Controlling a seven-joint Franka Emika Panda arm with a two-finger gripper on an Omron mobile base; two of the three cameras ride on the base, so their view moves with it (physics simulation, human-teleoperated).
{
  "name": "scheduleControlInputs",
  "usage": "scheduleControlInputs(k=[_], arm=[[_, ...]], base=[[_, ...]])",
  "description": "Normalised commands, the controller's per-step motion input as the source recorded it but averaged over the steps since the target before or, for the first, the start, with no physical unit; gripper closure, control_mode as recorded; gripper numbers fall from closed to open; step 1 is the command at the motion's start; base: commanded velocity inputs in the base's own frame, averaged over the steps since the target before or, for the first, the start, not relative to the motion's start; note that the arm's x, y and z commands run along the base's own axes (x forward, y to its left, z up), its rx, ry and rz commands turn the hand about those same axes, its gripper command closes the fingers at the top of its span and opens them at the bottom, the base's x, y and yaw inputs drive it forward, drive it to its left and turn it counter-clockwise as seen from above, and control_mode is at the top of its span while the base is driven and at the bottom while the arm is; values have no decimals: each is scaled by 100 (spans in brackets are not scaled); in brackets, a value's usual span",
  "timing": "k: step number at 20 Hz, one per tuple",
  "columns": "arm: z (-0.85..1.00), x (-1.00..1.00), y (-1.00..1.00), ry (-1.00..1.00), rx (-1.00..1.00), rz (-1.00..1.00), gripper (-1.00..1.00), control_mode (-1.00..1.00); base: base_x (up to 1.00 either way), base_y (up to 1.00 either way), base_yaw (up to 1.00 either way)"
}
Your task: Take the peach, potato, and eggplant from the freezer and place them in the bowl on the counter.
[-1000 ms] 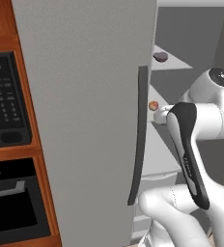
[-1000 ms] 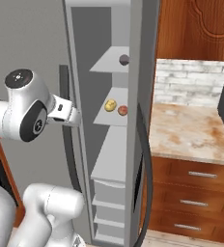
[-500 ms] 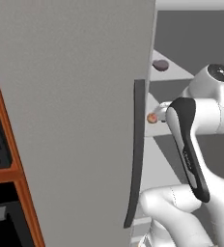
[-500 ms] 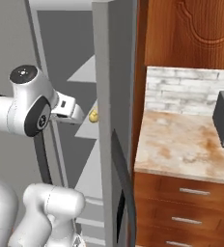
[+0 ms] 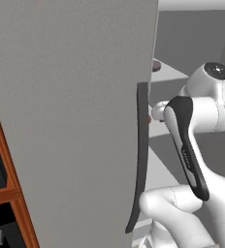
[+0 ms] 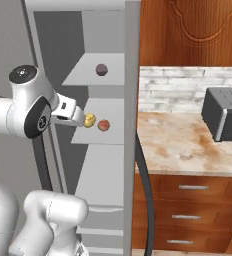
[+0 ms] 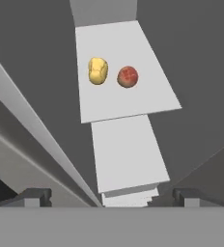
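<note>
We judge the main risk to be a collision: our end effector (image 6: 82,118) sits at the mouth of the tall matte-grey freezer (image 6: 132,75), between the door frame and the pale middle shelf (image 7: 128,103), and a reach that clips that shelf's near edge could knock the produce away. The small roundish pale-yellow potato (image 7: 98,71) and the small round reddish-orange peach (image 7: 128,76) lie just beside each other on this shelf, the potato to the left, so fingers closing on one could nudge the other and send it rolling toward the back or off the edge. The small dark purple eggplant (image 6: 101,69) rests alone on the shelf above, well apart from both. In the hand view the two dark finger tips stand wide apart with nothing between them. The bowl is out of sight here; the beige stone surface (image 6: 188,142) with rust-brown marbling lies to the right of the freezer. Compared with half a second ago, both base views have shifted, so the base has moved; from the right camera the freezer interior now shows far more openly, with all three items visible where the door edge hid most of it, and the long dark curved door handle (image 5: 139,155) stands near the middle.
</note>
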Motion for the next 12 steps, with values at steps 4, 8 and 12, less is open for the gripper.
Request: scheduleControlInputs(k=[4,8,12], arm=[[0,0,0,0,0,0,-100,100],[0,0,0,0,0,0,-100,100],[0,0,0,0,0,0,-100,100]], base=[[54,5,-9],[46,0,-13],[47,0,0]])
